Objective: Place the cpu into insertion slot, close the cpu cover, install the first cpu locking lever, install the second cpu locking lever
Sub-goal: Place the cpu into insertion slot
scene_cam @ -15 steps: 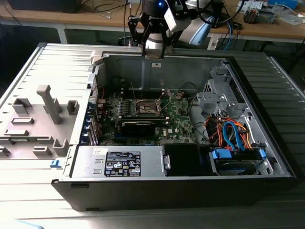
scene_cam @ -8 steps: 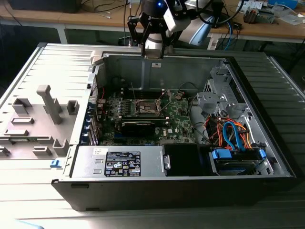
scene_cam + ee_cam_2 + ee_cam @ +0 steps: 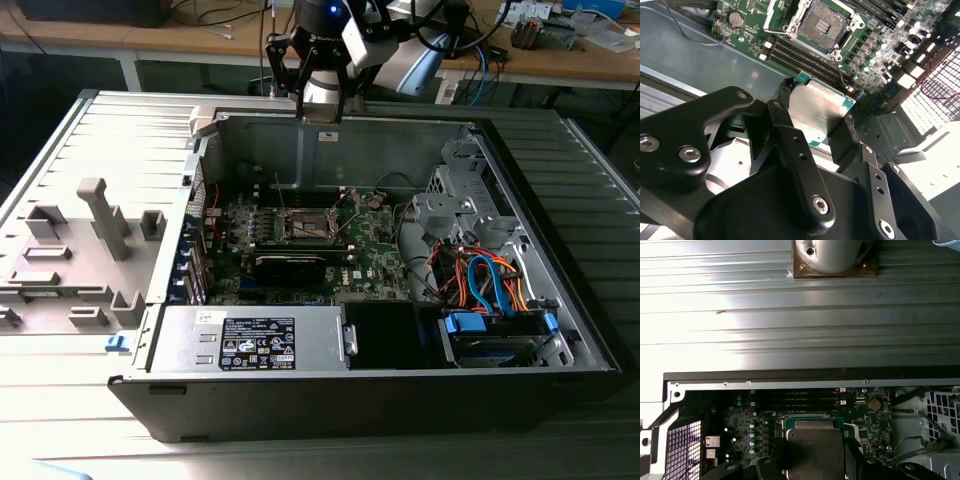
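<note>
**Cpu (image 3: 825, 105) gripped, not yet seated**

The jaws are clamped on the cpu, pinching two opposite edges, metal top showing. Light, stiff, probably fragile underneath: edges seem the right hold. Well beyond it, the insertion slot (image 3: 826, 24) lies bare on the motherboard (image 3: 880, 55).

Nothing here you can actually read. The white sticker (image 3: 258, 343) on the power supply (image 3: 185, 345) has print and logos, all too tiny, and the cpu (image 3: 816, 107) lid gives you nothing legible.

Silver-topped cpu (image 3: 821, 104), green-edged, clamped in the claw (image 3: 814, 119)
</note>
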You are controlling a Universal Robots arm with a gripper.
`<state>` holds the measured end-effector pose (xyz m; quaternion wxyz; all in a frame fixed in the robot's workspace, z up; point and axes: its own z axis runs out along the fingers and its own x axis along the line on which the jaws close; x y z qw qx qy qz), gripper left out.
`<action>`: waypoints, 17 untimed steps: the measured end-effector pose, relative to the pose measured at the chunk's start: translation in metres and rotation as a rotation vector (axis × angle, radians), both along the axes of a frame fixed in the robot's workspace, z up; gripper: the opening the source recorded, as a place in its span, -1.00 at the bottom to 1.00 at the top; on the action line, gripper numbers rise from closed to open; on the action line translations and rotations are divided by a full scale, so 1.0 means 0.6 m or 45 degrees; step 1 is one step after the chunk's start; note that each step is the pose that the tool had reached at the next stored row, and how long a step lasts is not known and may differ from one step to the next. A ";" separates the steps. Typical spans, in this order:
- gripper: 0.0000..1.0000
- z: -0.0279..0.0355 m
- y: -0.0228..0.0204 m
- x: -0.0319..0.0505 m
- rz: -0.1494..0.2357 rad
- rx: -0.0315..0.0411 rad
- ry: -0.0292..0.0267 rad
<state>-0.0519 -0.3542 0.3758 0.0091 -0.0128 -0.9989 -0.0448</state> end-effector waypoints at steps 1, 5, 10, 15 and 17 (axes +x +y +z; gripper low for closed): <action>0.09 0.000 0.0000 0.000 0.000 0.0001 -0.0001; 0.09 -0.001 -0.0007 -0.002 0.000 0.0003 -0.0002; 0.09 -0.002 -0.0025 -0.004 0.000 0.0002 -0.0002; 0.09 -0.003 -0.0038 -0.004 0.000 -0.0007 -0.0001; 0.09 -0.004 -0.0043 -0.005 0.000 -0.0006 -0.0001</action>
